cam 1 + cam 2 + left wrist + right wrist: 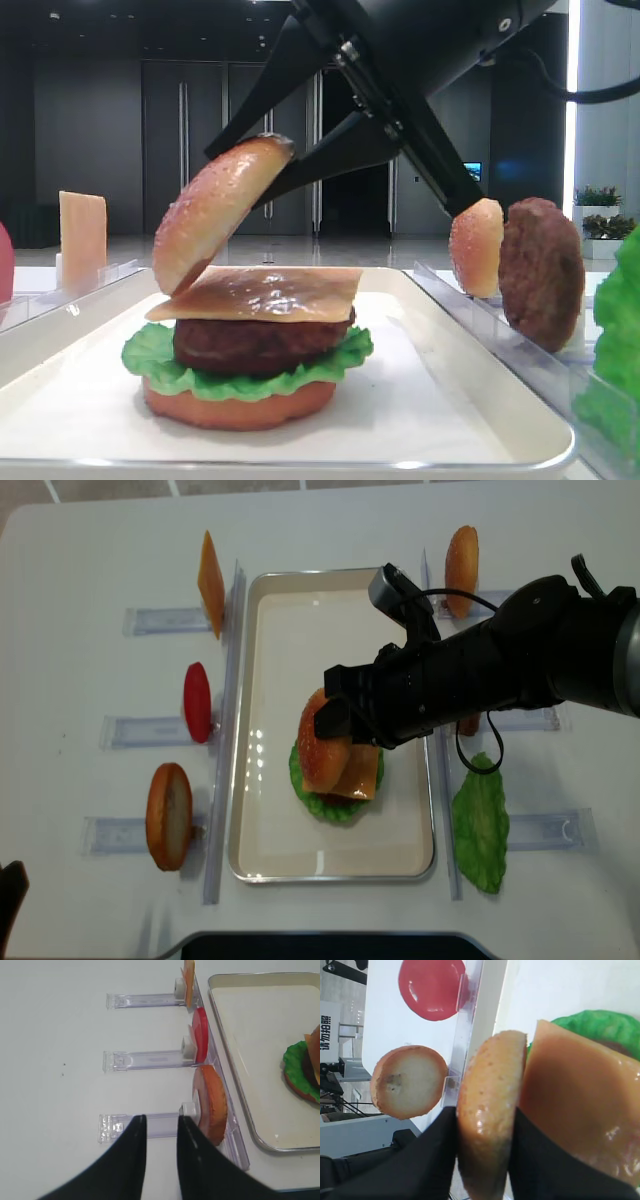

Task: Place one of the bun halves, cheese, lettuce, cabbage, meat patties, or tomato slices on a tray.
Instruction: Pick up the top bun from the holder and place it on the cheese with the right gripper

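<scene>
On the cream tray (470, 380) (270, 630) stands a stack: orange-red bottom disc (240, 408), lettuce (150, 360) (320, 802), meat patty (255, 345) and a cheese slice (265, 292) (362, 778) on top. My right gripper (485, 1110) (335, 715) is shut on a sesame bun half (215, 215) (487, 1125) (318, 742). The bun half is tilted steeply, with its lower edge at the cheese's left side. My left gripper (161, 1117) hovers over the table left of the tray, fingers slightly apart with nothing between them.
Clear racks flank the tray. On the left they hold a cheese slice (210, 572), a tomato slice (197, 702) (201, 1040) and a bun piece (168, 815) (215, 1102). On the right stand a bun half (477, 247), a patty (541, 272) and a lettuce leaf (480, 825).
</scene>
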Controlling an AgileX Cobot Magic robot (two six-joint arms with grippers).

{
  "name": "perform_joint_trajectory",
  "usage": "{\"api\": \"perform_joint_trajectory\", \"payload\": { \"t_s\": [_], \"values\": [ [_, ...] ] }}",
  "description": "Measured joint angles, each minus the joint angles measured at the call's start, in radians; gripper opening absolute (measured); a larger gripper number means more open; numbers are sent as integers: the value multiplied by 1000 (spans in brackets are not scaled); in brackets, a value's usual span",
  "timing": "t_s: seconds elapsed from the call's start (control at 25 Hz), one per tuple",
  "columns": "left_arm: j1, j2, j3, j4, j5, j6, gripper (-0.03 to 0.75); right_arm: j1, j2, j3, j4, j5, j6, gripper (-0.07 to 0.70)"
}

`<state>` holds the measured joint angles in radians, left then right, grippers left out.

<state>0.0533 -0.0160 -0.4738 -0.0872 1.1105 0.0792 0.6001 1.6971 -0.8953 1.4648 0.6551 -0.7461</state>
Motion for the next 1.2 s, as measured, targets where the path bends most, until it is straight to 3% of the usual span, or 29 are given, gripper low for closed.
{"api": "perform_joint_trajectory", "payload": {
  "t_s": [0.56,1.2],
  "values": [
    [0,0,0,0,0,0,159,-1,0,0,-11,0,-1,244],
    [0,0,0,0,0,0,159,-1,0,0,-33,-1,3,357]
  ]
}}
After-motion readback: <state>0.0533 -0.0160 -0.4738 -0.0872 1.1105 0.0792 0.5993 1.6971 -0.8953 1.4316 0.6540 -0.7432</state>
